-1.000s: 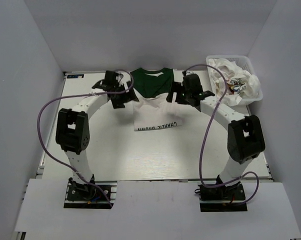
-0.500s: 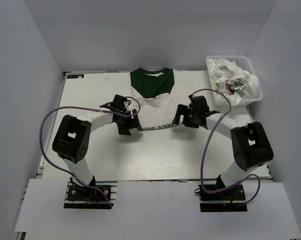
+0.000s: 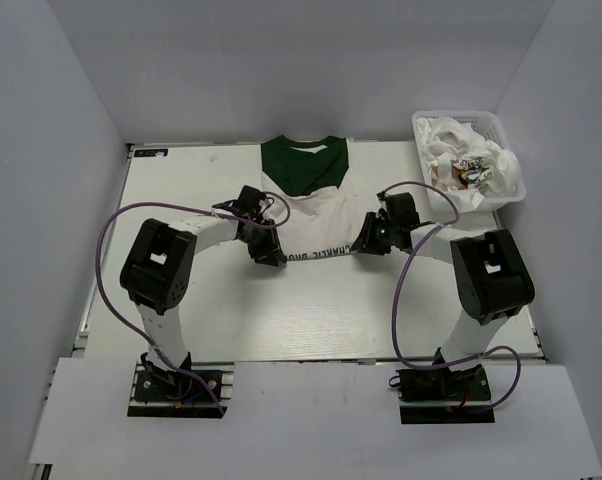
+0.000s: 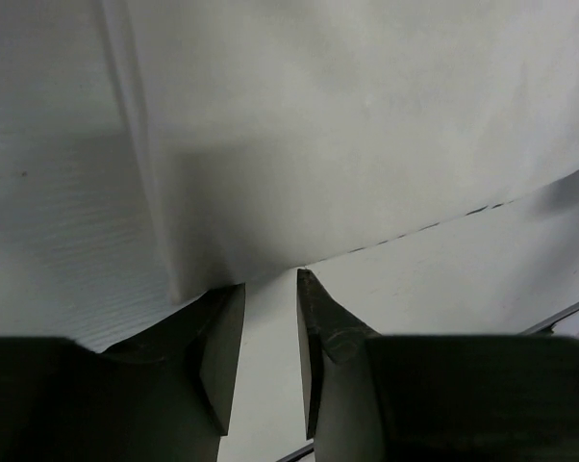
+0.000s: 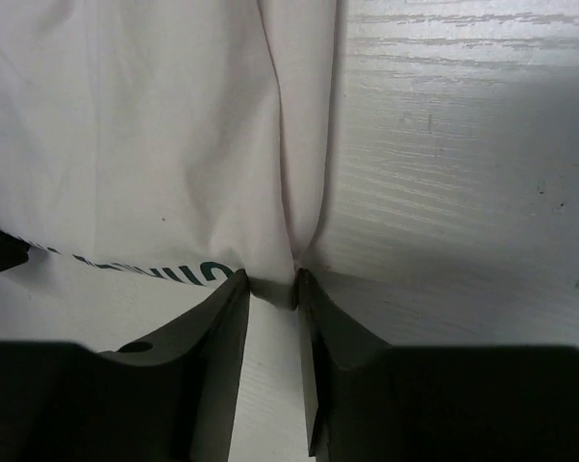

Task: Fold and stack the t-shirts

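Note:
A white t-shirt [image 3: 306, 205] with a dark green top lies flat at the back middle of the table, its black printed text [image 3: 321, 253] along the near hem. My left gripper [image 3: 272, 254] sits low at the near left corner. In the left wrist view its jaws [image 4: 270, 281] stand a narrow gap apart, the hem of the t-shirt [image 4: 366, 144] right at the tips, bare table between them. My right gripper [image 3: 362, 244] is at the near right corner. In the right wrist view it [image 5: 272, 285] pinches a bunched fold of the t-shirt [image 5: 126, 125] between its tips.
A white lattice basket [image 3: 459, 114] at the back right holds several crumpled white t-shirts [image 3: 471, 155] with small colourful prints. Purple cables loop off both arms. White walls close in the table [image 3: 281, 310] on three sides.
Both arms came down from the shirt's shoulders to its near corners. Both sets of jaws narrowed from wide open, and the right took hold of the hem.

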{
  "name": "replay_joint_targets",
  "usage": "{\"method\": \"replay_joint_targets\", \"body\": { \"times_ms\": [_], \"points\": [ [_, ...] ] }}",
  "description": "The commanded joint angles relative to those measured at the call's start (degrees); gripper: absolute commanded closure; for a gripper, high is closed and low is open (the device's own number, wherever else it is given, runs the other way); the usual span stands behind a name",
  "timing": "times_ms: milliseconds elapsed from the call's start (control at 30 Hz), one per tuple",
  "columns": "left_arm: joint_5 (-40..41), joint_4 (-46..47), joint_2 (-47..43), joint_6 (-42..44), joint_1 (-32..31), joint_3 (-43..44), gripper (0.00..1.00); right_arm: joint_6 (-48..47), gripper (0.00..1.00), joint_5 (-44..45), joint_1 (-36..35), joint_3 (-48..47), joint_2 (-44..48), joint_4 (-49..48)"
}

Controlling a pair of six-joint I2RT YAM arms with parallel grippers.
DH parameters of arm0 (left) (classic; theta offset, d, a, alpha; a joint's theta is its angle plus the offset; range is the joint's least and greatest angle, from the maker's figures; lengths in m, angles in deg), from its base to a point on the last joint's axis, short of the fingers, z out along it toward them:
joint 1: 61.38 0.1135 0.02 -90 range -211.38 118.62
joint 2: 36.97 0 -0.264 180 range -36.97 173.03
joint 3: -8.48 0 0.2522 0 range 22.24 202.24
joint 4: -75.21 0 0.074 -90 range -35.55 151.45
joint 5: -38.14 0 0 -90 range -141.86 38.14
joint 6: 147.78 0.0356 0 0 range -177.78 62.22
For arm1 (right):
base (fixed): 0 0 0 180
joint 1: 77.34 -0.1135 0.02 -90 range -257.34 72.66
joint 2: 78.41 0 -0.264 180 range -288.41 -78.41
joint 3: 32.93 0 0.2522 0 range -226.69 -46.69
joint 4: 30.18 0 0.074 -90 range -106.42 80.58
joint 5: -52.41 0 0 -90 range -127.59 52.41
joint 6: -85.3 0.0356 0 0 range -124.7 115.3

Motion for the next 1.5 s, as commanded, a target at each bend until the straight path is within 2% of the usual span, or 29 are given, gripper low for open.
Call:
{"method": "replay_joint_targets", "body": {
  "times_ms": [0,133,167,500,700,1033,1100,1133,1167,1233,1267,1300,1433,1467],
  "points": [
    [7.95,-3.14,4.14,1.0,-0.38,0.12,0.61,-0.16,0.69,-2.68,0.38,-1.05,-1.99,-0.13],
    [9.01,-3.93,4.14,1.53,0.14,0.65,0.58,-0.42,0.75,-2.5,0.73,-1.4,-2.87,0.31],
    [9.02,-5.41,4.14,1.53,0.75,1.26,0.54,-0.33,0.75,-2.41,0.81,-1.31,-2.87,0.4],
    [18.68,-11.05,-4.47,2.06,1.29,1.35,0.45,-0.6,0.76,-1.89,1.69,-1.49,-2.78,1.19],
    [17.29,-9.91,-0.53,3.11,1.29,5.12,0.45,-0.77,0.76,-2.41,1.69,-1.75,-3.13,1.19],
    [9.29,-2.89,3.87,5.4,0.67,5.66,0.57,-0.51,0.76,-3.56,1.78,-2.28,-4.45,1.01],
    [8.66,-2.88,3.88,6.01,0.67,6.18,0.7,-0.42,0.76,-3.64,1.96,-2.1,-4.63,1.01],
    [8.66,-2.88,4.49,6.01,0.67,6.18,0.81,-0.33,0.78,-3.73,1.78,-2.02,-4.54,0.84],
    [8.66,-2.88,4.49,6.01,0.67,6.18,1.0,-0.24,0.78,-3.82,1.61,-2.02,-4.54,0.92],
    [7.35,-2.88,3.54,6.71,0.67,5.4,1.0,-0.24,0.87,-4.08,1.87,-1.93,-4.1,1.19],
    [7.35,-3.4,2.83,6.72,0.67,5.39,1.0,-0.07,0.97,-3.91,1.61,-1.58,-3.49,1.45],
    [7.35,-3.93,0.65,6.72,0.67,3.74,1.0,-0.24,1.0,-3.73,1.61,-1.32,-2.18,1.89],
    [5.43,-5.52,-7.86,6.72,0.14,-2.33,1.0,-0.68,1.0,-5.13,1.43,2.81,4.76,4.88],
    [4.11,-6.04,-9.73,6.2,0.14,-5.39,1.0,-0.07,1.0,-7.23,1.0,6.56,10.0,4.97]
  ]
}}
